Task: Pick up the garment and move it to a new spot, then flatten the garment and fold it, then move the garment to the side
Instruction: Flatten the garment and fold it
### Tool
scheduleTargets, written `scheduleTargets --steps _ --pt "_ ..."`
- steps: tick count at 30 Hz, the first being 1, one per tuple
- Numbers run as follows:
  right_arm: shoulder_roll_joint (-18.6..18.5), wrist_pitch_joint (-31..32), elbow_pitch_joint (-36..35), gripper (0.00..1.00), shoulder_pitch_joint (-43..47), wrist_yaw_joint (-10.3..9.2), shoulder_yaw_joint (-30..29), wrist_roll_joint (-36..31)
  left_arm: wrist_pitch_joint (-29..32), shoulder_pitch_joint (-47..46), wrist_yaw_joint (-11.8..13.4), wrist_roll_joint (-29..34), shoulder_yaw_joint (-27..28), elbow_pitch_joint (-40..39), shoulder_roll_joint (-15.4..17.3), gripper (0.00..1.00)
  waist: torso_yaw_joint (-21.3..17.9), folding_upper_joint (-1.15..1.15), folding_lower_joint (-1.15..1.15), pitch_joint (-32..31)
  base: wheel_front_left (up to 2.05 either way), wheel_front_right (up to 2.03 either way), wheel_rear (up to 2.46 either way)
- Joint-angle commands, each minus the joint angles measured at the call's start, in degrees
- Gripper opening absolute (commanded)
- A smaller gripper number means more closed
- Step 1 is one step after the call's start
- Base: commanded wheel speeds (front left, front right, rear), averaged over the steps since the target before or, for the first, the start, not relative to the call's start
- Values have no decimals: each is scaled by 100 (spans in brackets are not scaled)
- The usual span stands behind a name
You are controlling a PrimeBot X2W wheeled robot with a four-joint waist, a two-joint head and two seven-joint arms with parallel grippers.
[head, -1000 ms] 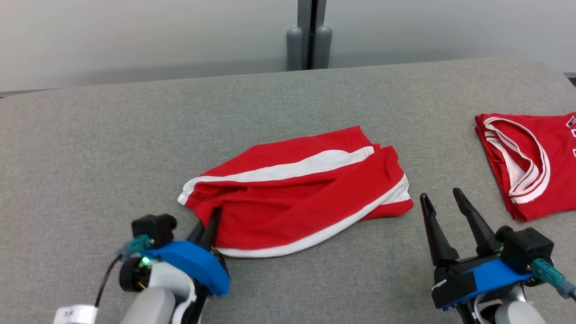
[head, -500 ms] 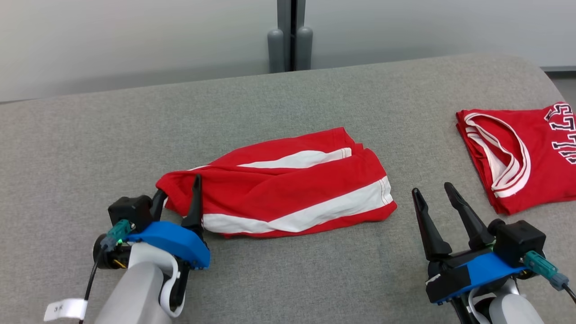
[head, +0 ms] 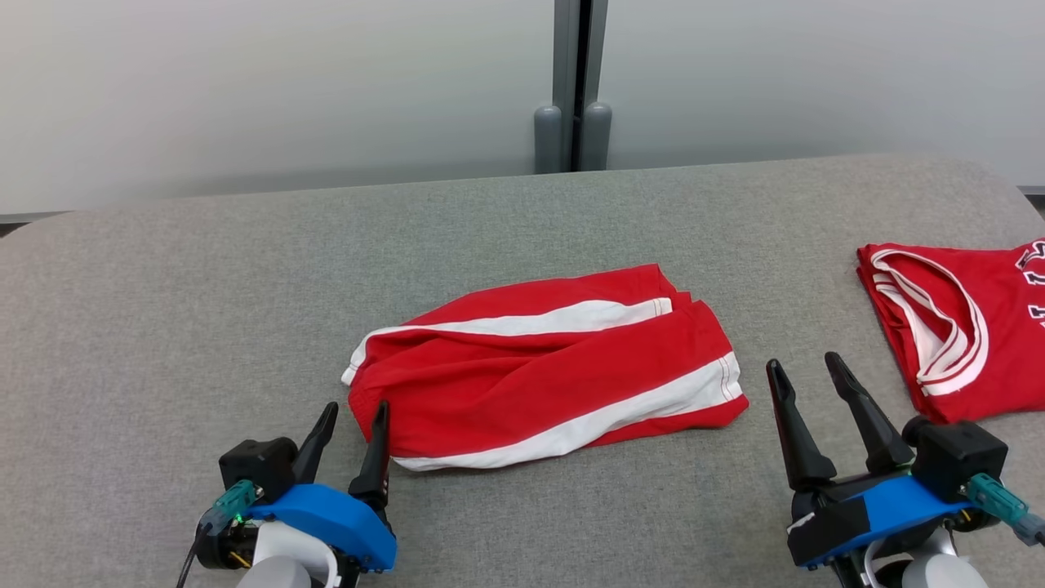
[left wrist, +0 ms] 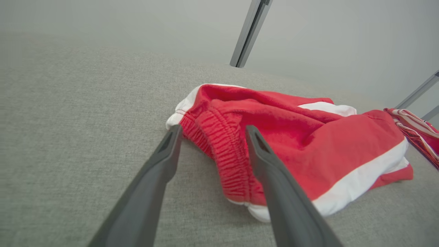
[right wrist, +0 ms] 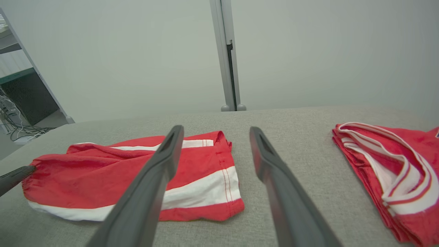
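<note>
Empty, wide: left gripper (head: pixel 356 406) at waistband (left wrist: pixel 223 151) of red shorts (head: pixel 547 367), right gripper (head: pixel 802 362) near hem (right wrist: pixel 235 181). Pinch both ends low, tension evenly to flatten.

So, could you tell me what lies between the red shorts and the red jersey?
Bare grey surface, as the right wrist view shows; the right gripper sits nearer, before that gap.

The garment (head: pixel 539 376) is red with white stripes, the padded surface (head: pixel 204 286) grey, the jersey (head: pixel 1012 343) red with white trim.
</note>
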Motion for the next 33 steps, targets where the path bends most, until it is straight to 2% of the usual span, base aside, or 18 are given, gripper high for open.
scheduleTargets --steps 1,7,12,16,26,33 --pt "2 17 -23 100 69 1 -8 -10 -33 67 -11 0 48 -81 43 100 16 0 0 -14 0 0 0" --pt "-17 55 -72 100 153 1 -56 10 -49 334 86 179 335 -769 141 100 57 0 0 -98 0 0 0" --pt "-31 12 -132 100 226 1 -165 -36 -46 829 130 702 859 -1884 143 100 93 0 0 -163 0 0 0" --pt "-31 -8 -64 100 325 1 -249 -83 -47 1129 147 1122 1243 -2346 51 100 114 0 0 -230 0 0 0" --pt "51 -58 192 100 483 1 -348 -235 -48 1385 57 1624 1711 -2183 -131 100 106 0 0 -450 0 0 0" --pt "90 -68 181 100 455 1 -373 -212 -48 1413 3 1735 1778 -2099 -192 100 118 0 0 -447 0 0 0"
